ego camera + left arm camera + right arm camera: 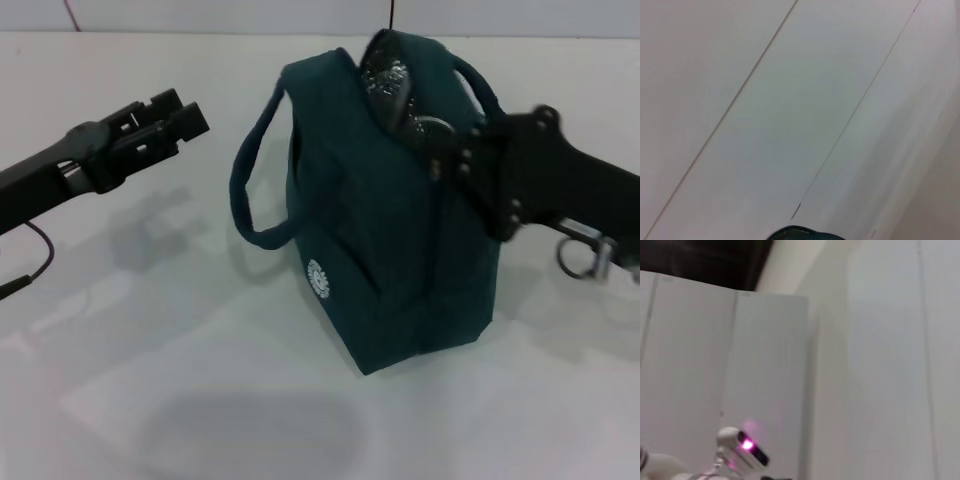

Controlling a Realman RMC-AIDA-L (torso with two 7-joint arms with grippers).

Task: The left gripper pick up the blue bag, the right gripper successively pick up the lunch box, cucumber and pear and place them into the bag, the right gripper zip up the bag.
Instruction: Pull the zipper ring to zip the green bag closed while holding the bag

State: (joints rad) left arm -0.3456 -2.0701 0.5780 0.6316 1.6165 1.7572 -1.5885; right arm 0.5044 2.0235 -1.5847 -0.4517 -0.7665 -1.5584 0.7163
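On the white table (150, 380) the blue bag (390, 250) stood upright at centre, its top gaping on silver lining. At that opening the right gripper (450, 150) pressed against the bag's upper edge; its fingers were closed, though whether on anything could not be told. Well apart to the left hovered the left gripper (170, 115), jaws wide open and empty. Only the left wrist view caught a sliver of teal fabric (805, 233); the right wrist view showed walls and a white device with a pink light.
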